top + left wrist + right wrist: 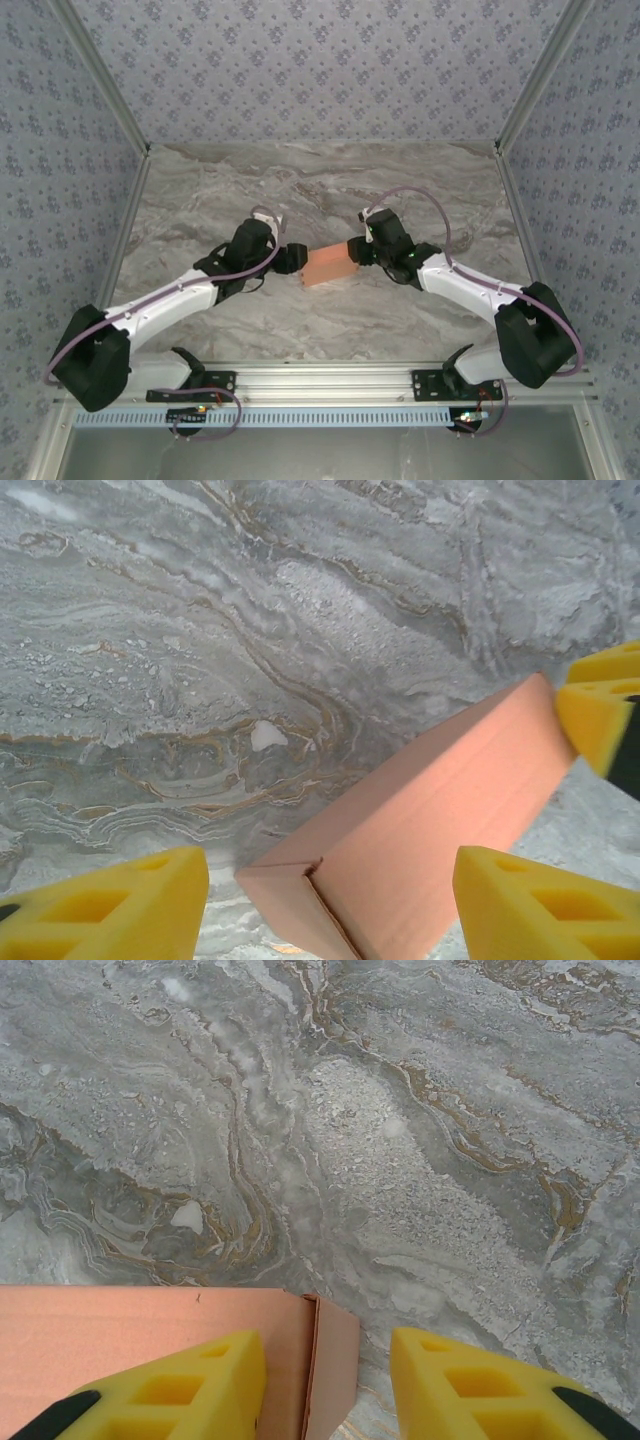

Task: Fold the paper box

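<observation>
The paper box [328, 266] is a closed salmon-orange block lying on the marble table between both arms. My left gripper [292, 258] stands at its left end. In the left wrist view the left gripper [330, 880] is open, its yellow fingers [110, 910] on either side of the box [450, 790] with gaps. My right gripper [362, 248] stands at the right end. In the right wrist view the right gripper [328, 1345] is open: one finger lies over the box top [120, 1330], the other finger [480, 1385] stands off the end flap.
The grey marble tabletop [320, 190] stretches behind and to both sides of the box. Patterned walls [300, 60] close in the back and sides. An aluminium rail [330, 380] runs along the near edge by the arm bases.
</observation>
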### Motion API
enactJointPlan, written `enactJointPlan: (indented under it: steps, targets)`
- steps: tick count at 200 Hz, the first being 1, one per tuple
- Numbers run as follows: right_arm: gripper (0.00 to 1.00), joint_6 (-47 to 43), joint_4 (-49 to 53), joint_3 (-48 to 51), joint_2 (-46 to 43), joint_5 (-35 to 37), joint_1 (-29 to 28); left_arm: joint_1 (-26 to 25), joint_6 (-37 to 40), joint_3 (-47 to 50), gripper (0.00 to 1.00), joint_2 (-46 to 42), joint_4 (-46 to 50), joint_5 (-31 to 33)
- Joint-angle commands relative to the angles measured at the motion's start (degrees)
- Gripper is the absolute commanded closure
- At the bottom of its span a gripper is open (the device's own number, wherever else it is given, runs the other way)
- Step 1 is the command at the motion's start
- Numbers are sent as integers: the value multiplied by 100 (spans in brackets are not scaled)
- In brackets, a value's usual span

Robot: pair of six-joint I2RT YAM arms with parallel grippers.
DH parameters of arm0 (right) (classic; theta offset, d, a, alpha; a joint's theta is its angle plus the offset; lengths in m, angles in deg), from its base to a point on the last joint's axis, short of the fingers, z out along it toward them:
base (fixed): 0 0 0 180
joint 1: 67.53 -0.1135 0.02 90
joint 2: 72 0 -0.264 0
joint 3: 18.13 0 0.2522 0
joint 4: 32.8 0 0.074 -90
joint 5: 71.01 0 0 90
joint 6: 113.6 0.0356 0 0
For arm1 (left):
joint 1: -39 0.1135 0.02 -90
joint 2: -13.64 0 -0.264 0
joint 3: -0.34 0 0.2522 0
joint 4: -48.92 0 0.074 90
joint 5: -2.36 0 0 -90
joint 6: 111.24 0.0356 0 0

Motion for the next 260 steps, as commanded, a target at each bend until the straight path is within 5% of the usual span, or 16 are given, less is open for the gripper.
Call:
enactJointPlan:
  steps: [1, 120, 216, 260]
  targets:
    - [60, 30, 868, 173, 317, 21, -86, -39, -289, 96, 35, -133, 283, -140]
    - [60, -185, 973, 115, 342, -16, -56, -40, -581, 706, 72, 645, -413, -595]
    - [61, 135, 284, 250, -136, -2420, 649, -18, -1454, 1141, 84, 717, -1321, -853]
    - [68, 364, -45, 629, 2, -2728, 834, -21, -1505, 1299, 87, 765, -1386, -715]
